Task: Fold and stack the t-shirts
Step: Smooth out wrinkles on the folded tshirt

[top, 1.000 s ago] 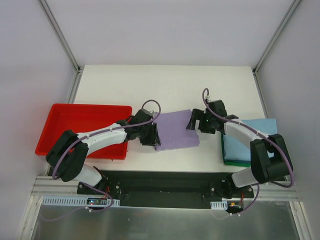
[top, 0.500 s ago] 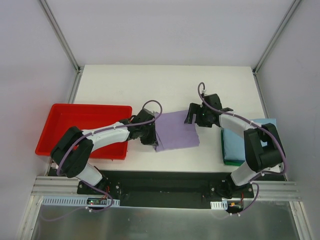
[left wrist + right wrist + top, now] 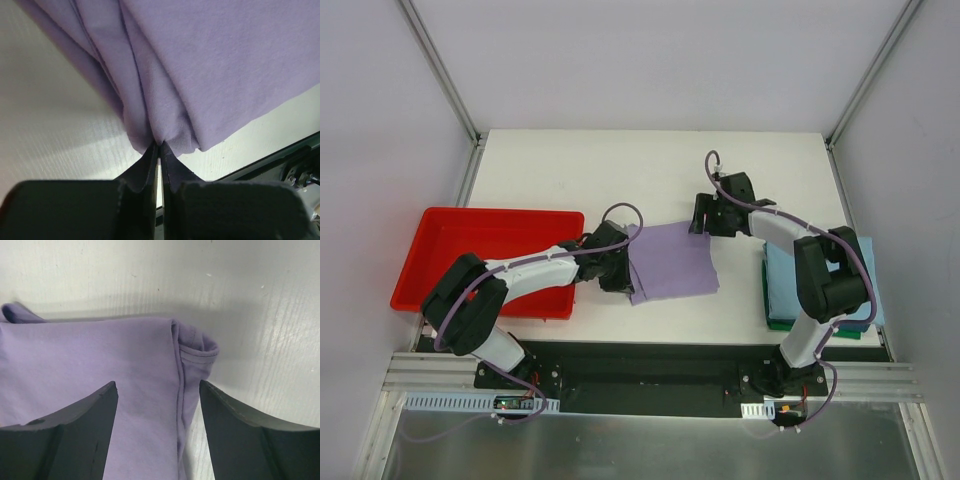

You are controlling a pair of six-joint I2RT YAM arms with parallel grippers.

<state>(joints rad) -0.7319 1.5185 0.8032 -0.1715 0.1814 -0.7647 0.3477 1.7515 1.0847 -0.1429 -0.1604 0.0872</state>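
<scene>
Pinching the lavender t-shirt [image 3: 672, 262] at its left edge while the other arm lines up on the far right corner.
Folded small, the shirt lies mid-table between the red tray [image 3: 430, 215] and the stack at the right, light blue t-shirt [image 3: 778, 285] over dark green t-shirt [image 3: 790, 324]. The left gripper [image 3: 160, 147], part open a second ago, has now clamped tight on the bunched layers at the near-left corner. The right gripper [image 3: 157, 386] has slid up to the far right corner. Its jaws have narrowed from wide but stand apart, astride the hem without gripping. Once that side closes, the shirt looks ready to be adjusted where it lies.
</scene>
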